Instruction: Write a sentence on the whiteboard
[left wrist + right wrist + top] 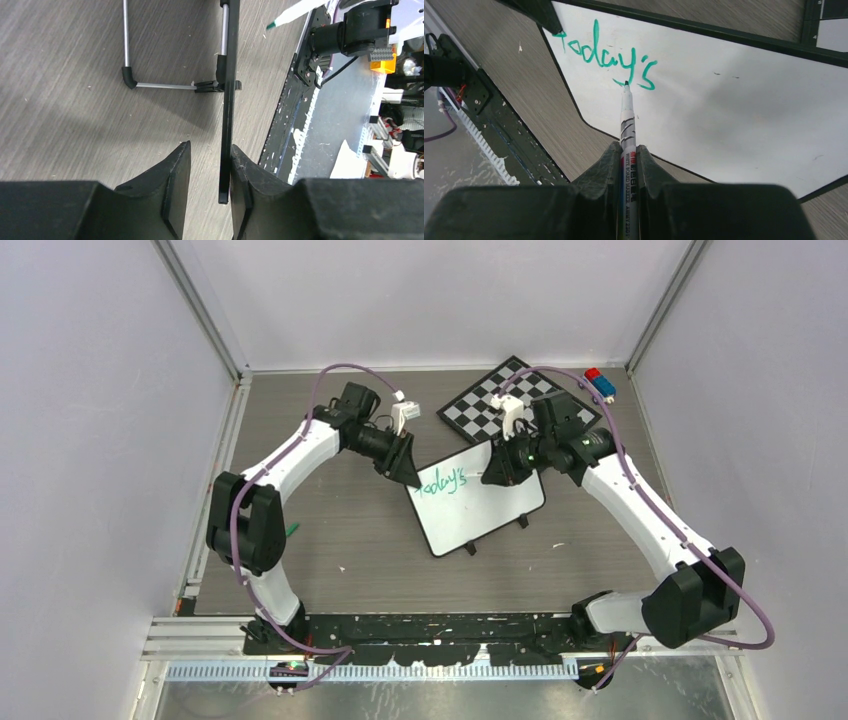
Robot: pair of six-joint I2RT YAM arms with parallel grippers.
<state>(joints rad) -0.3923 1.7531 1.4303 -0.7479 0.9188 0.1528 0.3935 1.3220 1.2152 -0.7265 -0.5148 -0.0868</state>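
While I watch remotely: right gripper (628, 150) has the marker (626, 115) near the board (480, 502), left gripper (210, 160) at the board's edge.
Right fingers are closed tight on the marker barrel, its tip held clear of the white face. Green text (606, 55) reads only "today's", along the board's upper left. Left fingers stand parted astride the board's thin dark edge at that corner: one pad touches it, and I see a gap on the other side. Board sits mid-table (340, 530) on its small black feet, between the two arms, just beside the chessboard (500, 400) at the far side.
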